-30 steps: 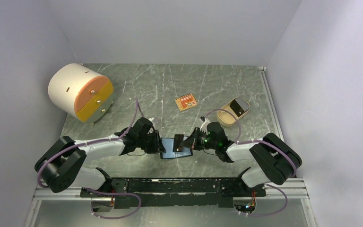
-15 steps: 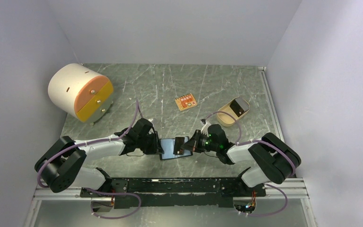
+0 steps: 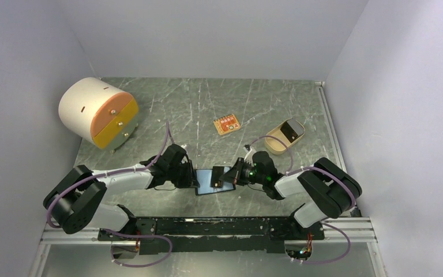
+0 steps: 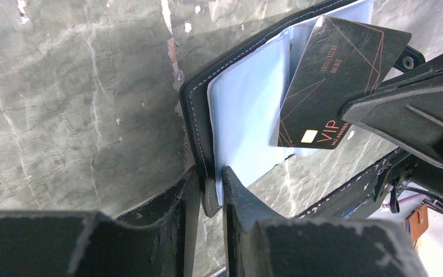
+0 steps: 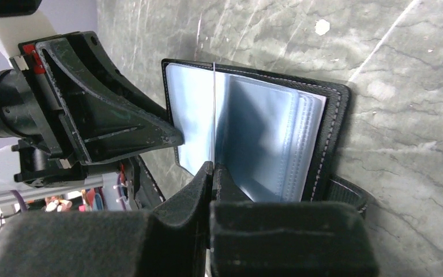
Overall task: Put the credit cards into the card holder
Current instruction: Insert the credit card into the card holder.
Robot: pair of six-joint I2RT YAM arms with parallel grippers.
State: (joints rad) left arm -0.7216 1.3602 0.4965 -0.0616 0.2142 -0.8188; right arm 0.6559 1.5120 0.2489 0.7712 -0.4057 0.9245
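Lying open by the near edge of the surface (image 3: 265, 98): card holder (image 3: 206, 182). Left tool (image 4: 210, 184) pinches its left cover edge; right tool (image 5: 212, 167) clamps credit card (image 4: 337, 81) edge-on over the pockets, tools nearly meeting.

**Enclosed work bay with marbled table**

- Table (image 3: 207, 104): dark green-grey, stone-look top, veined and scuffed with white streaks and chips. It fills the floor of the bay.
- Behind the table: plain back wall (image 3: 207, 34), pale lilac-white and unmarked.
- Left of the table: side wall (image 3: 17, 69) in the same finish.
- Right of the table: matching side wall (image 3: 404, 86). A thin pale metal strip (image 3: 330, 121) runs along the table's right edge where the two meet.
- At the table's near edge: black mounting rail (image 3: 207, 226), with a grey metal ledge (image 3: 219, 259) nearer than it.
- At the table's far left corner: white drum-shaped cabinet (image 3: 97, 112) on its side, with three drawer fronts, peach, yellow and grey-green.
- Light: soft, even and diffuse, with faint, short shadows on the table.
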